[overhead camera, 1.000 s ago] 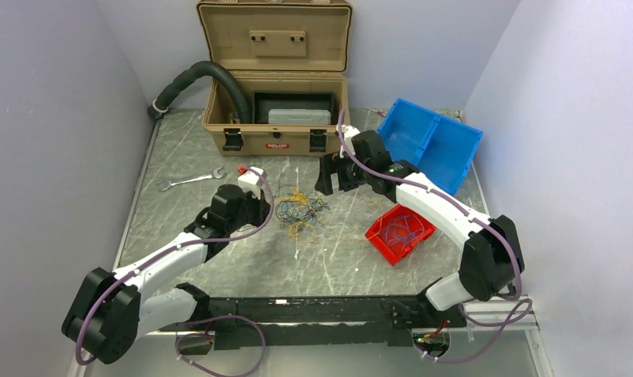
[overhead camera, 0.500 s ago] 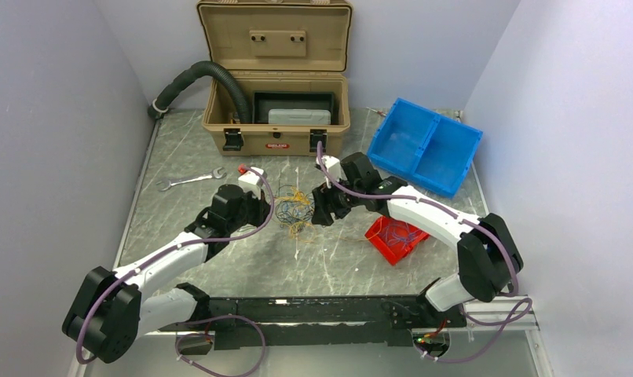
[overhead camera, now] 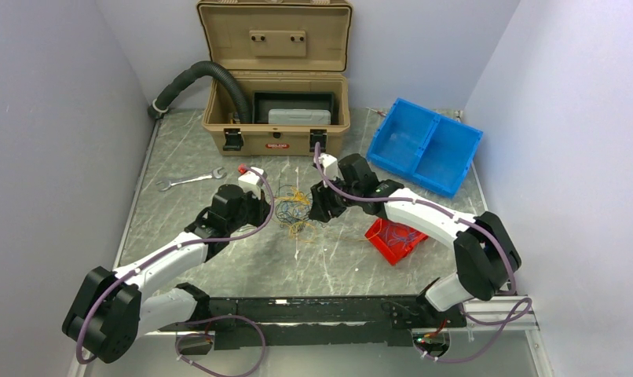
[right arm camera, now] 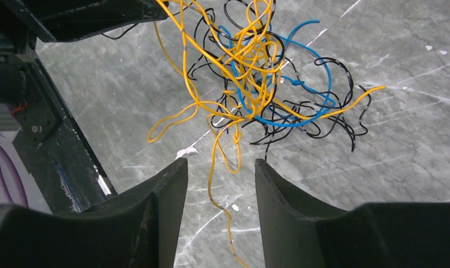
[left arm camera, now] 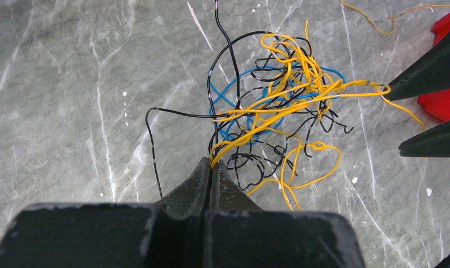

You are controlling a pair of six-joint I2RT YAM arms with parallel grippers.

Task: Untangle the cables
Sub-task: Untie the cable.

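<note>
Centre: tangled cables (overhead camera: 298, 208), pinched by clenched left tool (left arm camera: 211, 164); right tool (right arm camera: 220, 163) released, astride one loop. Nearby: red bin (overhead camera: 384, 245) right, wrench (overhead camera: 189, 180) upper left.

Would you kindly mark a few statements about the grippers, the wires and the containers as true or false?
1. The left gripper is shut on yellow wires of the tangle. True.
2. The right gripper is clamped shut. False: its fingers stand apart, with a yellow strand hanging between them.
3. The case's lid is closed. False: the case has its lid open.
4. The red bin holds blue wires. True.
5. The wrench lies inside the case. False: the wrench lies on the table.
</note>
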